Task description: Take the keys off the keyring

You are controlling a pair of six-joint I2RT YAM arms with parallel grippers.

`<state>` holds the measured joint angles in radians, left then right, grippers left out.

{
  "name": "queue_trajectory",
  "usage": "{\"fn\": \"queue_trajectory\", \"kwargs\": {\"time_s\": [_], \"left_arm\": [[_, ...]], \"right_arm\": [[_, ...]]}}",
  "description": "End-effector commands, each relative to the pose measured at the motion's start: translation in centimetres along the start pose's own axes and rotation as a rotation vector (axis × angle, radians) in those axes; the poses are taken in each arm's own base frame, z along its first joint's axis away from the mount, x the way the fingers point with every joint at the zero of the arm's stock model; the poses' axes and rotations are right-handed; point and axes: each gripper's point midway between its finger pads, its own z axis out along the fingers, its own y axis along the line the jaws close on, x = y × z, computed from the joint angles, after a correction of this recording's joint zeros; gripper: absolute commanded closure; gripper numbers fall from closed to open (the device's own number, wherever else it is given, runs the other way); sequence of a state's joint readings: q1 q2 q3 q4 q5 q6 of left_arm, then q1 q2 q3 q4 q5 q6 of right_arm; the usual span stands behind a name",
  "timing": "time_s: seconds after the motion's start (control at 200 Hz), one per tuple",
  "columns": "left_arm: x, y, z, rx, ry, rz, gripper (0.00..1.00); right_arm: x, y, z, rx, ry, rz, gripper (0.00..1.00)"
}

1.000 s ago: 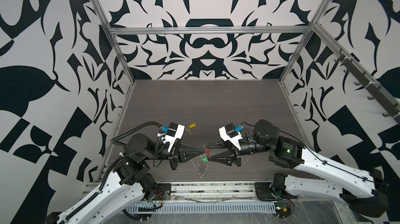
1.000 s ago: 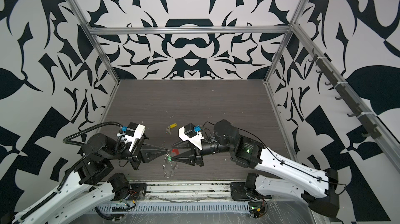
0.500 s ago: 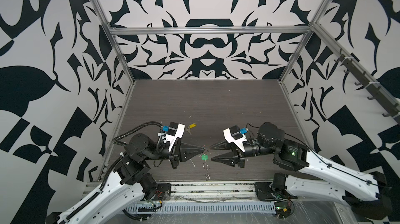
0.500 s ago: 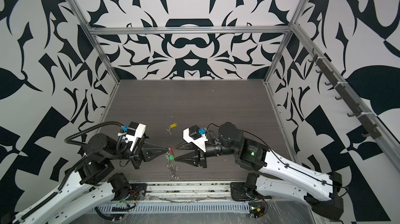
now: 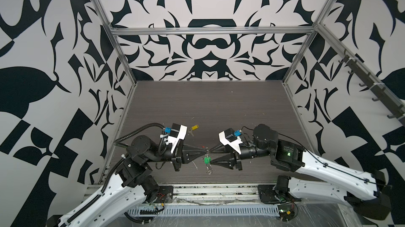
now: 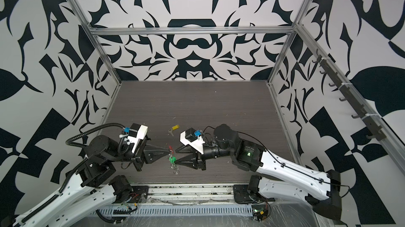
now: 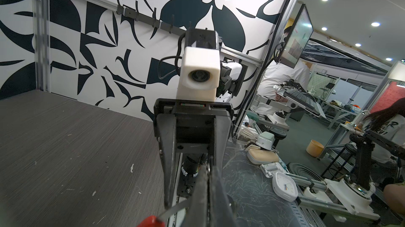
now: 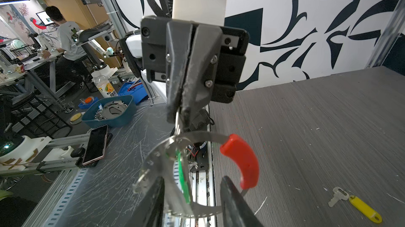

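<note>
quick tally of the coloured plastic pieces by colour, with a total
yellow tag, lying on the table: 1
green tag, on the keyring: 1
red sleeve, on the keyring: 1
total: 3

Key tags, two in all: yellow tag [image 5: 194,127], one; green tag [image 5: 206,160], one. Large wire keyring [image 8: 206,137]: one. Curved red sleeve [image 8: 243,160] on that loop: one. Loose silver key [image 8: 338,195]: one.
</note>
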<state>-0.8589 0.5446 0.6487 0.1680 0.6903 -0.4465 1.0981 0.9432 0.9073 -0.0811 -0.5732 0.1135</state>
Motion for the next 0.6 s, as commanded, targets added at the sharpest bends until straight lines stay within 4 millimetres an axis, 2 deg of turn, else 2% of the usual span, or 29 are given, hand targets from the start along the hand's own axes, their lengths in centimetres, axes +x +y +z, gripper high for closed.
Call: {"fn": "queue_trajectory", "kwargs": {"time_s": [0.0,0.205,0.6], "left_arm": [[-0.6,-0.3,-0.1,0.007,-0.028,0.025,1.00],[-0.6,-0.1,0.0,0.002,-0.029,0.024,1.00],[-0.4,0.2,0.2,0.004,-0.027,0.014,1.00]], "right_arm": [[-1.4,0.3,0.0,-0.006,-0.043,-0.022,0.55],[-1.9,0.6,0.5,-0.035,-0.052,-0.027,0.53],[-2.9,0.8,1.0,-0.052,-0.080,-0.045,0.57]]}}
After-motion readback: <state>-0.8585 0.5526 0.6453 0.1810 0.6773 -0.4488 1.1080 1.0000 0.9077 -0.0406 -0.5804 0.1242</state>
